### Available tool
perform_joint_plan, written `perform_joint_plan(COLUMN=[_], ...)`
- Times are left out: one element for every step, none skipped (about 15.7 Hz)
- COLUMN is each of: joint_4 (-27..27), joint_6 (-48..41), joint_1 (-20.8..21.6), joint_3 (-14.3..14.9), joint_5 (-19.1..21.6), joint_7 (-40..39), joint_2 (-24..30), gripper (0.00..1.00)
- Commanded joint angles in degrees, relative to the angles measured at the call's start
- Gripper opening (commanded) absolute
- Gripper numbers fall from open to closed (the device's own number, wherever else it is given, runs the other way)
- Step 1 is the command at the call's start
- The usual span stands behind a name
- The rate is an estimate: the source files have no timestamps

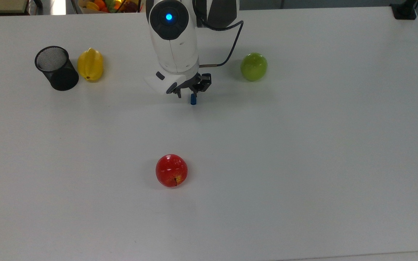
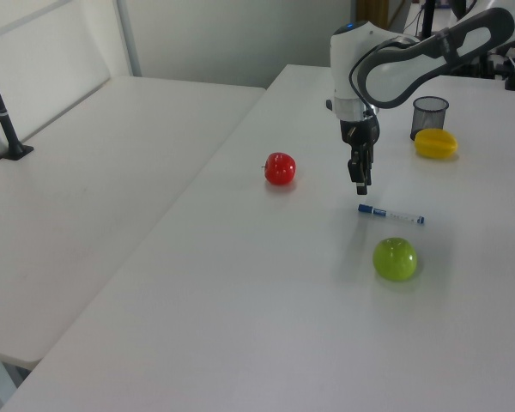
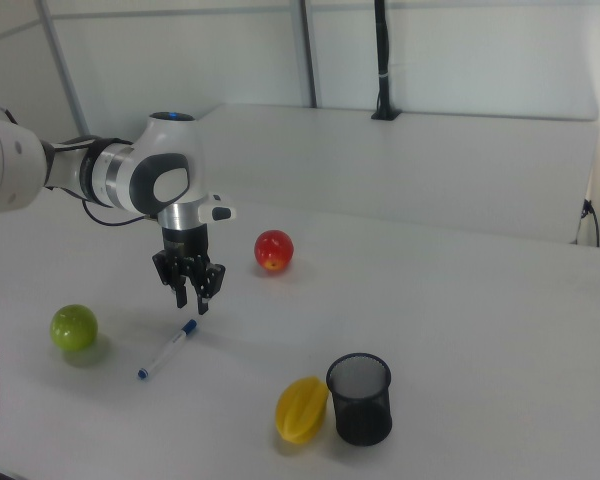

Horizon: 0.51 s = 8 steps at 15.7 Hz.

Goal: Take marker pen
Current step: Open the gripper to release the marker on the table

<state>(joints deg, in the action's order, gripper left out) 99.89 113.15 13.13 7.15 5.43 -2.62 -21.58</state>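
The marker pen [image 2: 390, 214] lies flat on the white table, a white barrel with a blue cap and a blue end. In the right view the marker pen [image 3: 168, 349] sits between the green apple and the yellow fruit. From the top view its blue cap [image 1: 193, 99] pokes out from under the arm, and the barrel is hidden. My gripper [image 2: 360, 184] hangs just above the cap end, open and holding nothing. In the right view the gripper [image 3: 192, 298] points down with its fingers apart. In the top view a gripper [image 1: 187, 93] finger overlaps the near end of the cap.
A green apple [image 1: 253, 66] sits to the top view's right of the arm. A red apple [image 1: 171, 170] lies nearer the front edge. A black mesh cup [image 1: 56, 68] and a yellow star fruit [image 1: 90, 65] stand at the top view's left.
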Motion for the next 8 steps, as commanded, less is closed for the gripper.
perform_joint_plan(joint_4=[0.74,0.74,0.74,0.74,0.65,0.74,0.65,0.57], joint_6=[0.85,0.5,0.41,0.32,0.23,0.14,-0.29,-1.43], joint_1=[-0.03,-0.47,-1.17,-1.52,-1.87,-2.4,-2.84,-3.45], joint_3=[-0.03,-0.03,-0.03,-0.03,-0.03,-0.03,-0.03,-0.03], joint_5=[-1.48,-2.17,-3.4,-4.19,-4.72,-5.51,-6.13,-6.22], joint_7=[1.83,1.83,2.09,2.88,4.02,4.72,4.82,4.82], joint_2=[2.5,3.37,4.43,5.4,6.19,7.33,8.38,9.52], gripper=[0.63,0.73,0.82,0.92,1.0,1.0,1.0,1.0])
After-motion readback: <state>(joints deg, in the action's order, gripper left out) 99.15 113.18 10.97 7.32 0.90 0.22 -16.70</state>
